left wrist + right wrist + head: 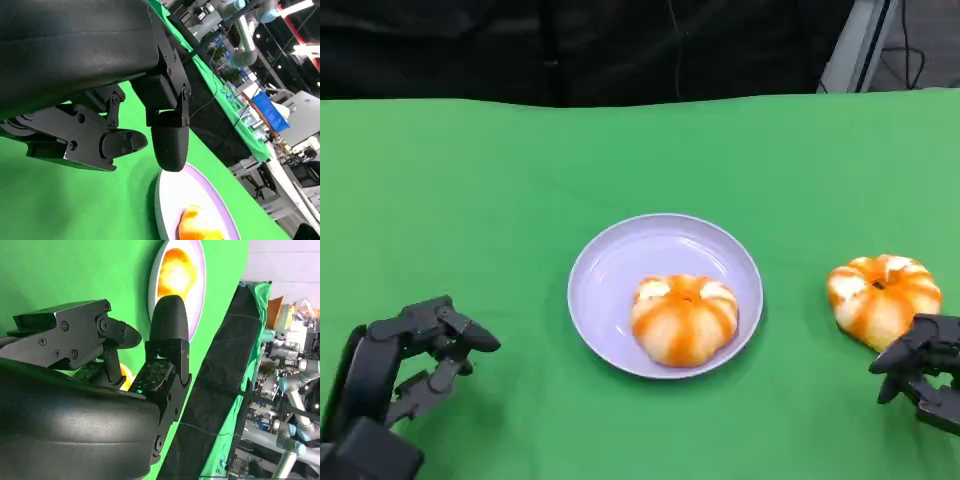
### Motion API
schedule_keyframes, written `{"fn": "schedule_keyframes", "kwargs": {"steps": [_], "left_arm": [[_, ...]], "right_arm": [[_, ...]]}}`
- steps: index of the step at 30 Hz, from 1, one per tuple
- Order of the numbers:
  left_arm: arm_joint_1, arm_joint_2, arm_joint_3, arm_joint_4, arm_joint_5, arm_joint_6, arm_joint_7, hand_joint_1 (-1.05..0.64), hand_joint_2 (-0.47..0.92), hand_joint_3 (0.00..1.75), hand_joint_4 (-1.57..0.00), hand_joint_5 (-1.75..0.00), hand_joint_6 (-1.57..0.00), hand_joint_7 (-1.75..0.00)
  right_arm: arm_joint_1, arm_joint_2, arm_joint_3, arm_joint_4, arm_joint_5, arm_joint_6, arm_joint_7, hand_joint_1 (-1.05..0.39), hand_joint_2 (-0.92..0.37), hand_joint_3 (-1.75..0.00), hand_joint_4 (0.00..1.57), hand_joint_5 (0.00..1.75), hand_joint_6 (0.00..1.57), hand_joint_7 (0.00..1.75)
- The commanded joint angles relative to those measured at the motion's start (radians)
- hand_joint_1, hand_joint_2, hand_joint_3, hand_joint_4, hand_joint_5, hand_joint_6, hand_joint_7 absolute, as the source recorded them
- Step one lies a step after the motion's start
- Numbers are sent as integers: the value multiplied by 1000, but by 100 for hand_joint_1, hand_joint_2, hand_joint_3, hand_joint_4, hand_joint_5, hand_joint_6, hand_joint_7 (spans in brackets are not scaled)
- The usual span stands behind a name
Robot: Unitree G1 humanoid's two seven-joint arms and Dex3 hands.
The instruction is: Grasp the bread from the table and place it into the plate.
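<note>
A pale lilac plate point(620, 262) sits at the middle of the green table, with an orange-and-white round bread point(684, 318) lying in its near right part. A second bread of the same kind point(882, 297) lies on the cloth to the plate's right. My right hand point(925, 370) is just in front of that bread, fingers apart, holding nothing; a sliver of the bread point(126, 377) shows between its fingers. My left hand point(405, 365) hovers at the lower left, empty, fingers apart. The plate point(172, 195) and bread point(197, 225) appear beyond the left hand's fingers point(169, 142).
The green cloth's far edge point(640, 100) meets a dark backdrop. Lab equipment and robot arms point(245, 30) stand beyond the table.
</note>
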Motion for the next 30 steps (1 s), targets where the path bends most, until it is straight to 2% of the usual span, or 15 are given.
{"fn": "schedule_keyframes", "kwargs": {"steps": [1,21,30], "left_arm": [[14,4,8,-9,-3,-13,-2,-1,89,53,-84,-141,-92,-107],[21,3,11,-10,-10,-8,-12,-2,90,53,-81,-146,-88,-113],[28,-1,16,-24,-14,-13,-10,-1,89,53,-81,-146,-89,-111]], "right_arm": [[3,-15,-7,-9,12,5,0,8,-86,-58,89,136,97,89],[1,-10,-9,-8,23,14,12,8,-86,-57,87,137,97,90],[3,-19,-6,-6,2,-5,-14,7,-85,-58,88,137,97,91]]}}
